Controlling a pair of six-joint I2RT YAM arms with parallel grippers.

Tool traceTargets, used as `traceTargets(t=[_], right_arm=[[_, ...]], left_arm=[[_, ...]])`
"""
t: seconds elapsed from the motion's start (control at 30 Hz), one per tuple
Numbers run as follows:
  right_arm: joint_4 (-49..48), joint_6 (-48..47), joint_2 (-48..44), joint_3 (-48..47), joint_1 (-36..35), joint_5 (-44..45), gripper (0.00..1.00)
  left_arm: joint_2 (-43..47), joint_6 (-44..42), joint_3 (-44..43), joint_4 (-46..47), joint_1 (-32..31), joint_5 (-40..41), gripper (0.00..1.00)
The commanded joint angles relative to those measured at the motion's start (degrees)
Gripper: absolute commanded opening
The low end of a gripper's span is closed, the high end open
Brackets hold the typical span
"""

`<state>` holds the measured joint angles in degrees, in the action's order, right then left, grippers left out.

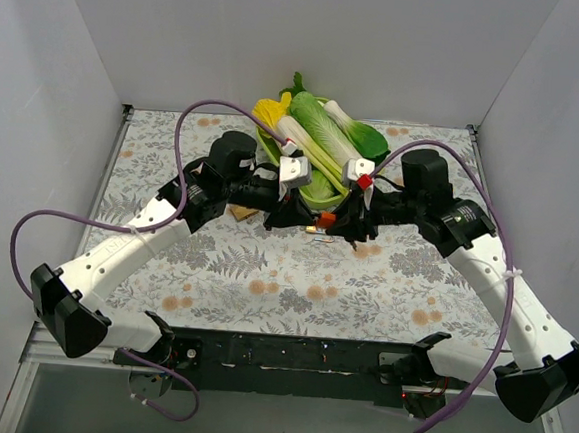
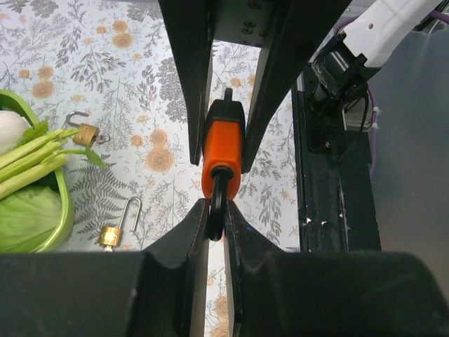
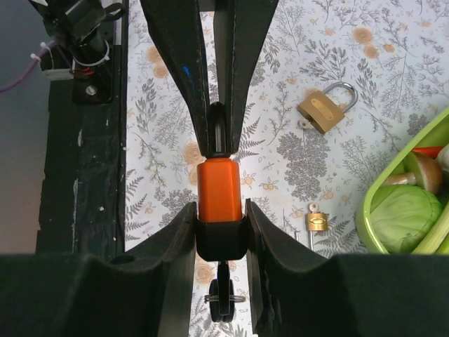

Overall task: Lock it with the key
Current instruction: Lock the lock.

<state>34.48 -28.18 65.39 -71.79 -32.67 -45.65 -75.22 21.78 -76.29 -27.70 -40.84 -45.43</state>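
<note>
Over the middle of the bench [image 1: 265, 275], just in front of the green tray [image 2: 64, 203] of veggies, the two arms hold an orange lock [image 2: 223, 158] up in the air between them. The left pincer [image 2: 216, 217] is squeezed tight on the lock's black loop. The right pincer [image 3: 221, 235] is clamped on the lock's black end, and the key [image 3: 224, 298] pokes out there. I think nothing grips the key itself. If one arm tugs or twists too hard, the lock could slip out and drop, or the key could fall.
</note>
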Motion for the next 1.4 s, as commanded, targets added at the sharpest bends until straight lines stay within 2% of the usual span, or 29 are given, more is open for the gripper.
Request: traceTargets(t=[0.0, 0.27, 0.53, 0.57, 0.6, 0.7, 0.73, 0.8, 0.83, 0.9, 0.93, 0.97, 1.03, 1.13, 1.17, 1.37], right_arm=[[-18.92, 4.80, 1.59, -1.77, -3.90, -11.75, 0.01], [-19.54, 4.98, 2.12, -2.57, -3.90, -11.22, 0.01], [-13.74, 2.78, -0.96, -0.11, -3.11, -6.56, 0.01], [-13.65, 3.31, -1.40, 0.16, -2.93, -5.95, 0.01], [-13.65, 4.53, -1.66, 0.59, -2.50, -4.99, 0.01], [-13.82, 7.60, -2.10, 1.83, -1.18, -3.05, 0.01], [-14.35, 9.01, -2.19, 2.18, -0.30, -2.61, 0.01], [-18.11, 12.08, -2.45, 3.67, 0.67, -0.08, 0.01], [-20.13, 16.45, -2.54, 4.37, 1.54, 1.16, 0.01], [-28.30, 21.48, -2.72, 6.30, 2.25, 5.71, 0.01], [-30.85, 25.86, -2.54, 6.66, 2.60, 7.22, 0.01], [-33.40, 27.73, -1.59, 6.75, 2.69, 8.63, 0.01], [-39.64, 32.56, 0.26, 6.14, 2.69, 12.24, 0.01], [-47.11, 42.48, 4.30, 6.13, 2.61, 19.09, 0.01], [-48.96, 46.43, 6.31, 6.22, 2.52, 20.41, 0.01], [-52.06, 49.28, 14.59, -0.01, -1.17, 28.23, 0.01]], left_arm=[[-0.80, 0.98, 0.53, 13.29, -6.00, -5.72, 0.00], [-0.02, 0.89, 1.94, 13.38, -6.18, -5.55, 0.00], [2.44, -0.16, 0.53, 4.16, -3.81, -2.30, 0.01], [2.88, 0.45, 0.62, 3.71, -2.33, -1.60, 0.07], [3.15, 1.06, 0.44, 3.45, -1.44, -1.42, 0.26], [4.12, 5.01, -0.69, 2.13, 5.05, -2.81, 0.43], [4.55, 8.16, -0.96, 1.95, 6.98, -3.08, 0.53], [4.91, 12.30, -1.66, 2.56, 12.87, -2.48, 0.64], [5.08, 17.11, -1.93, 3.96, 14.80, -2.30, 0.77], [4.91, 22.84, -3.07, 4.85, 18.68, -0.03, 0.94], [4.65, 25.65, -3.94, 6.07, 19.65, 1.03, 0.98], [4.12, 32.38, -4.30, 6.52, 20.53, 3.31, 0.98], [3.77, 39.09, -4.48, 8.00, 21.06, 9.71, 0.98], [3.15, 48.86, -4.13, 10.03, 22.64, 13.42, 0.98], [2.63, 50.71, -5.00, 9.86, 23.26, 13.61, 0.98], [-0.45, 62.32, -6.15, 13.46, 23.96, 10.97, 0.98]])
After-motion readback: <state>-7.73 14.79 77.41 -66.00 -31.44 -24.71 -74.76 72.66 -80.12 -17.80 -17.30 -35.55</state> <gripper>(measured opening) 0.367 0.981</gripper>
